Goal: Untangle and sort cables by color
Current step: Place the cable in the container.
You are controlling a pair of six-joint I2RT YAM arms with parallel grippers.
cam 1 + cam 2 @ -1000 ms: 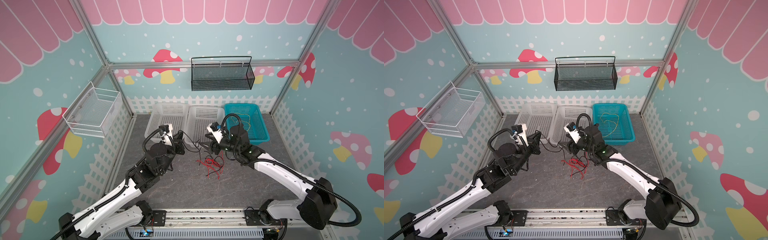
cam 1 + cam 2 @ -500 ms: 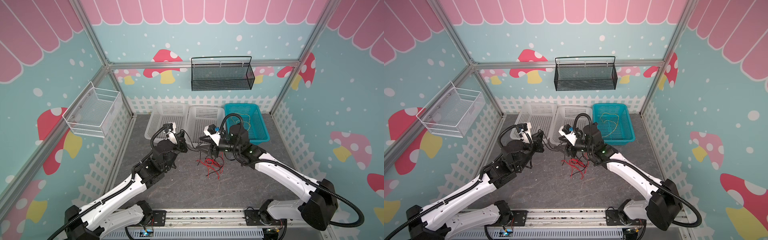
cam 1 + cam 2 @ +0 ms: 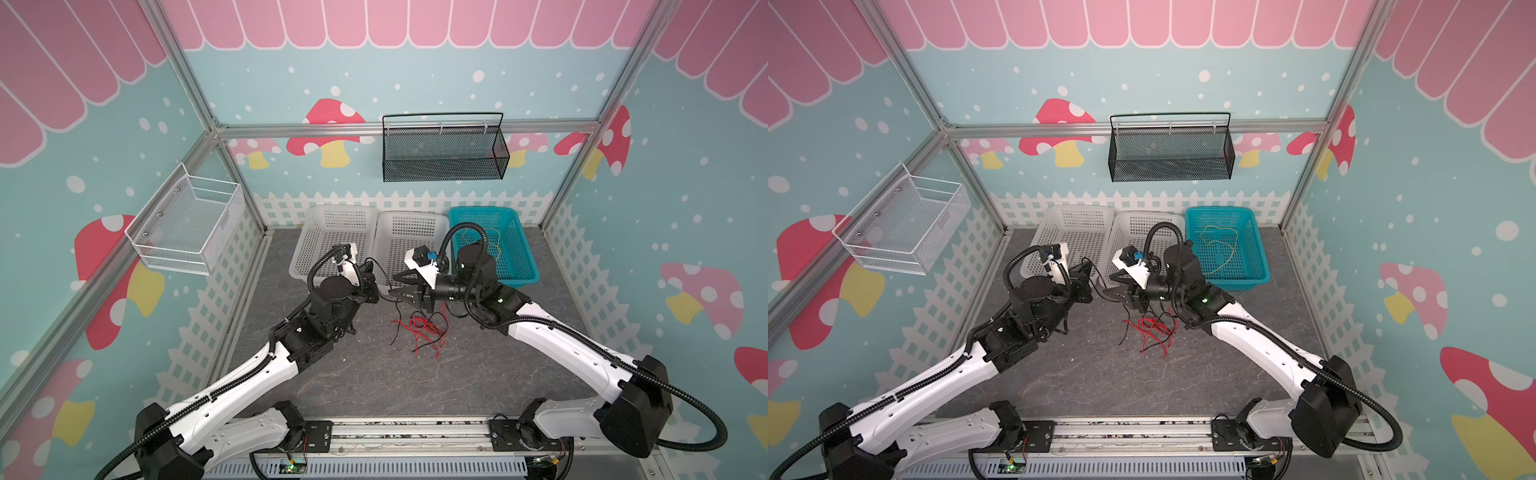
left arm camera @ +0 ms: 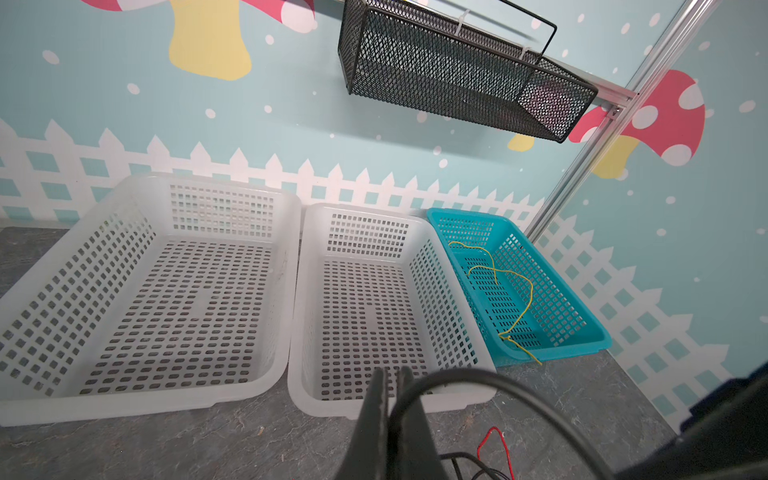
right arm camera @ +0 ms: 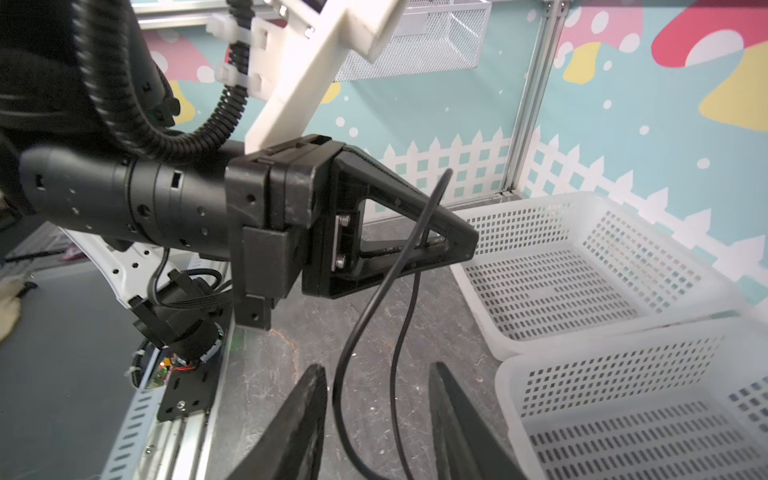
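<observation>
Left gripper [image 4: 390, 419] pressed together, pinching a black cable [image 4: 465, 372]; the pinch itself is too dark to resolve in both top views. Right gripper [image 5: 378, 399] spread, with that cable hanging between its fingers. Red and black tangle [image 3: 424, 328] lies mid-desk, its far part hidden by the right arm. Yellow cable [image 4: 515, 291] lies in the teal basket [image 4: 465, 214] at the desk's far right corner.

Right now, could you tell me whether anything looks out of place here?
Yes: the yellow cable in the teal basket appears to trail one end over the near rim. The red and black cables lie tangled on the table, with one black cable pinched in the left pincer.
</observation>
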